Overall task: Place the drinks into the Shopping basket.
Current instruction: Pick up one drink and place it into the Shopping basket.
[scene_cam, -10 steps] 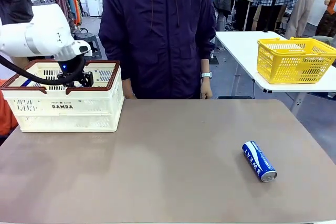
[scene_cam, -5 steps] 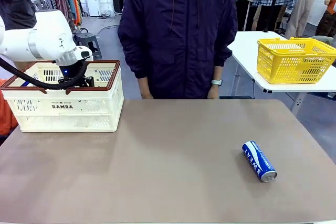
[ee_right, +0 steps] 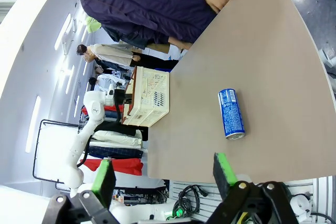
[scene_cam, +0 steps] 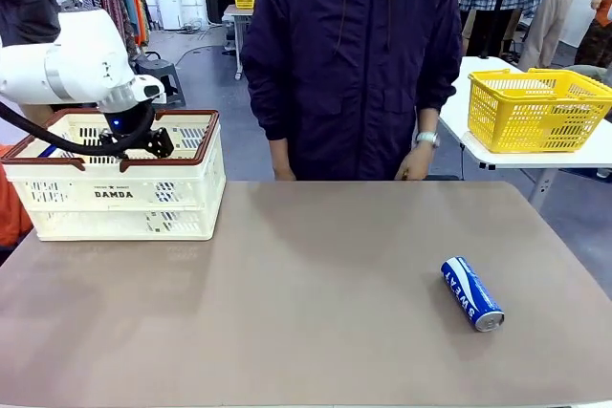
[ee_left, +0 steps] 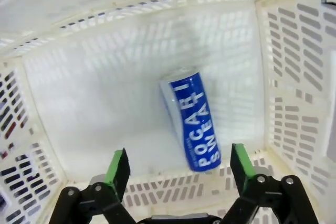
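Observation:
The cream Shopping basket [scene_cam: 120, 193] with a brown rim stands at the table's far left. My left gripper [scene_cam: 137, 145] dips into its top. In the left wrist view, the left gripper [ee_left: 178, 167] stands open above the basket floor [ee_left: 94, 103], where a blue drink can [ee_left: 191, 124] lies free on its side. A second blue can [scene_cam: 471, 293] lies on the table at the near right. My right gripper [ee_right: 164, 177] is open and holds nothing, high above the table with that can [ee_right: 231, 114] and the basket [ee_right: 152, 95] far below.
A person in a dark jacket [scene_cam: 359, 54] stands at the far edge, hands hanging by the table. A yellow mesh basket [scene_cam: 535, 107] sits on a separate white table at the back right. Bare brown tabletop [scene_cam: 306, 284] stretches between the basket and the can.
My left gripper has opened and let go of the blue can, which now lies on the basket floor. The person has stepped to the right.

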Robot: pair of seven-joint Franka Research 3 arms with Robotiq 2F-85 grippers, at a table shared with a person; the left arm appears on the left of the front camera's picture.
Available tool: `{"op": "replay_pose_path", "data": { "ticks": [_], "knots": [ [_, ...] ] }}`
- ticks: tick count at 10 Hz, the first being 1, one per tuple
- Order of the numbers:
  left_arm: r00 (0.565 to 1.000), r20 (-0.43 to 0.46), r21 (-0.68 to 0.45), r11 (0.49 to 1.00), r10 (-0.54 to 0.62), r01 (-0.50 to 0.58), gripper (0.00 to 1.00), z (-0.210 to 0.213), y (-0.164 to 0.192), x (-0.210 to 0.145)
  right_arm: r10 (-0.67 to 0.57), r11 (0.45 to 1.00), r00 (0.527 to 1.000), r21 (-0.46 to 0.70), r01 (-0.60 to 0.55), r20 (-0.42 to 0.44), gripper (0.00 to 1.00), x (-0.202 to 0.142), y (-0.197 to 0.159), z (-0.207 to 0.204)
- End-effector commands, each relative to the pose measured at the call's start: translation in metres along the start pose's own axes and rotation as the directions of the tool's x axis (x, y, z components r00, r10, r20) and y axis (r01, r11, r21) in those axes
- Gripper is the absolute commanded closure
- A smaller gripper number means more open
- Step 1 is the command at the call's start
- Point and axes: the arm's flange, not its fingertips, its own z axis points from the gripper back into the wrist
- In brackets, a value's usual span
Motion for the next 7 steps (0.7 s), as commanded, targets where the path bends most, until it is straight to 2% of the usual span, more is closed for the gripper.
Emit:
{"op": "replay_pose_path", "data": {
  "ticks": [1,3,4,5,6,7],
  "knots": [
    [0.999,0.03,-0.001,1.0,0.028,-0.028,0.0,0.035,0.002,-0.015,0.024,0.999,0.999,0.025,-0.025,0.022,0.0,0.003,0.004,0.0],
    [0.999,0.026,-0.18,0.983,0.041,-0.035,0.0,0.121,0.002,-0.058,0.024,0.999,0.999,0.025,-0.025,0.022,0.0,0.003,0.004,0.0],
    [1.0,-0.011,-0.308,0.951,0.026,-0.028,0.0,0.169,0.01,-0.096,0.024,0.999,0.999,0.025,-0.025,0.022,0.0,0.003,0.004,0.0],
    [0.998,0.004,-0.428,0.902,-0.06,0.056,0.0,0.198,0.02,-0.133,0.024,0.999,0.999,0.025,-0.025,0.022,0.0,0.003,0.004,0.0],
    [0.985,0.072,-0.556,0.814,-0.157,0.171,0.0,0.212,0.033,-0.179,0.024,0.999,0.999,0.025,-0.025,0.022,0.0,0.003,0.004,0.0],
    [0.985,0.114,-0.628,0.758,-0.131,0.174,0.0,0.212,0.051,-0.226,0.024,0.999,0.999,0.025,-0.025,0.022,0.0,0.003,0.004,0.0]
  ]
}}
